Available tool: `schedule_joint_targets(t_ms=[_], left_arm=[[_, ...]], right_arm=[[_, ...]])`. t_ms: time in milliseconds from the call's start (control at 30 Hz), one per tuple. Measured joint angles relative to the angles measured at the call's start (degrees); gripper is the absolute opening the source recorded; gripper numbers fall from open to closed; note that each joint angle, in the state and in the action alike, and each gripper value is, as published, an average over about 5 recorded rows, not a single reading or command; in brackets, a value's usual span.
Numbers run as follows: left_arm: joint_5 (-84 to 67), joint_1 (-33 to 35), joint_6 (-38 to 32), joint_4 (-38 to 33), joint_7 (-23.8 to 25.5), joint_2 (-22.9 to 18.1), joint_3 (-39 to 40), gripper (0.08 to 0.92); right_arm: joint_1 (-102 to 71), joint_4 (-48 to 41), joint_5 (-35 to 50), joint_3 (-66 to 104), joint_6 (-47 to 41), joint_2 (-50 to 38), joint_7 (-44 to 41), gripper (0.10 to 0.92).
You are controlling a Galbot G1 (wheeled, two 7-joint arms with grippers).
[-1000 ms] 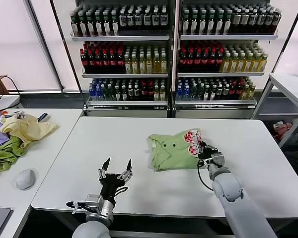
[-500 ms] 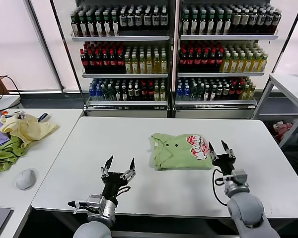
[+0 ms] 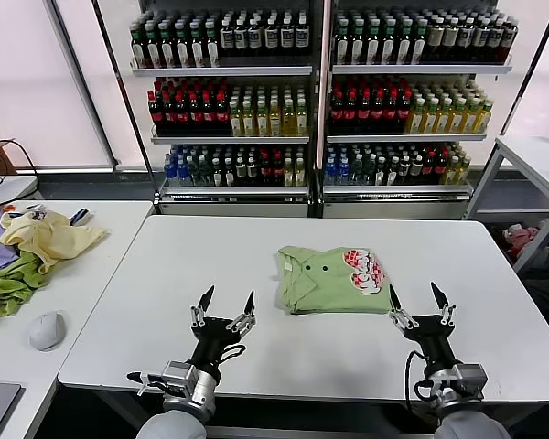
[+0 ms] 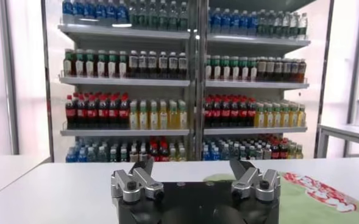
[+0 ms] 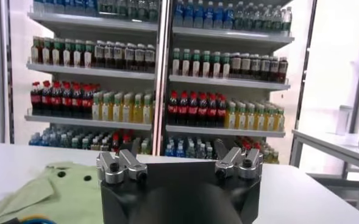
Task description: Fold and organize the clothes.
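A: What is shown behind the work area, and what is stored there?

B: A tall shelving unit (image 3: 320, 91) is seen against the back wall, its shelves filled with rows of bottles (image 3: 229, 110) in dark, red, yellow and green.

A: How is the surface laid out?

B: A white surface (image 3: 165, 274) with rounded corners is seen in front of the shelving. Bare room is left along its near edge and to both sides. A second table (image 3: 101, 265) is set just beside it on the robot's left, and on it a pile of garments (image 3: 27, 251) and a grey mouse (image 3: 47, 330) are found.

A: Where is the polo shirt?

B: The light green polo shirt (image 3: 325, 279) is laid folded near the middle of the surface, collar toward the robot's left, red-and-white print toward the right.

A: And the end effectors?

B: The left end effector (image 3: 225, 307) is held above the near edge, fingers spread, nothing gripped. The right end effector (image 3: 419, 303) is held near the shirt's right side, apart from it, fingers likewise spread and empty.
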Motion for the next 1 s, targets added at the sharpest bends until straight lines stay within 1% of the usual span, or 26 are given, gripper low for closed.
schedule_joint_targets(t_ms=[433,1000], left_arm=[[0.84,0.34,-0.07,-0.16,1.69,-0.02,0.26,0.823],[0.94,-0.2,0.08,-0.24,3.11,0.33,0.18,0.823]], right_arm=[[-3.63,3.2,-2.07,0.29,2.38,1.57,0.2,0.823],[-3.75,4.04,-4.65,-0.31,2.89,2.23,1.52,0.823]])
